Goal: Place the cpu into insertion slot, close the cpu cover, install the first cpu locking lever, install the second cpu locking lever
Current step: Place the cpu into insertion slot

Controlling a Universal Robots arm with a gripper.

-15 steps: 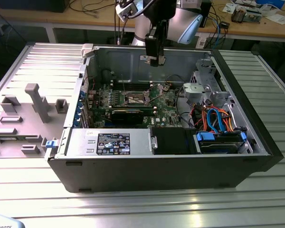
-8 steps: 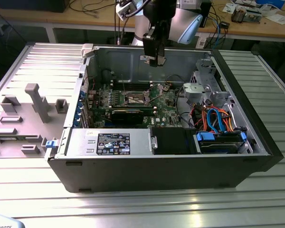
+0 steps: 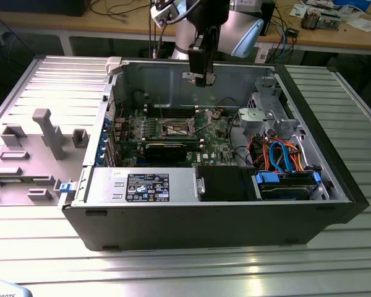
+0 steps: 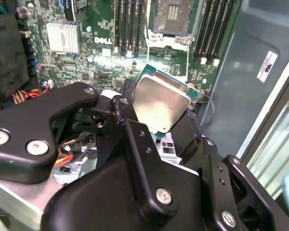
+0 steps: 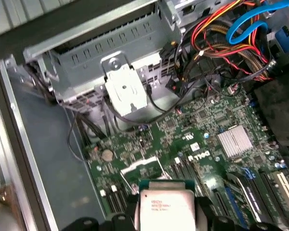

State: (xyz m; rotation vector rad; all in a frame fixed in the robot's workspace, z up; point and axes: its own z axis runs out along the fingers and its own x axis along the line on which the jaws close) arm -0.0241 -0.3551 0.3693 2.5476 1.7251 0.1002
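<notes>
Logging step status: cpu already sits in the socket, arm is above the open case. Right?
Not right. The cpu is not in the socket: the gripper holds it between its fingers above the motherboard, as the second wrist view shows. The arm is above the open case, per the exterior view.
</notes>
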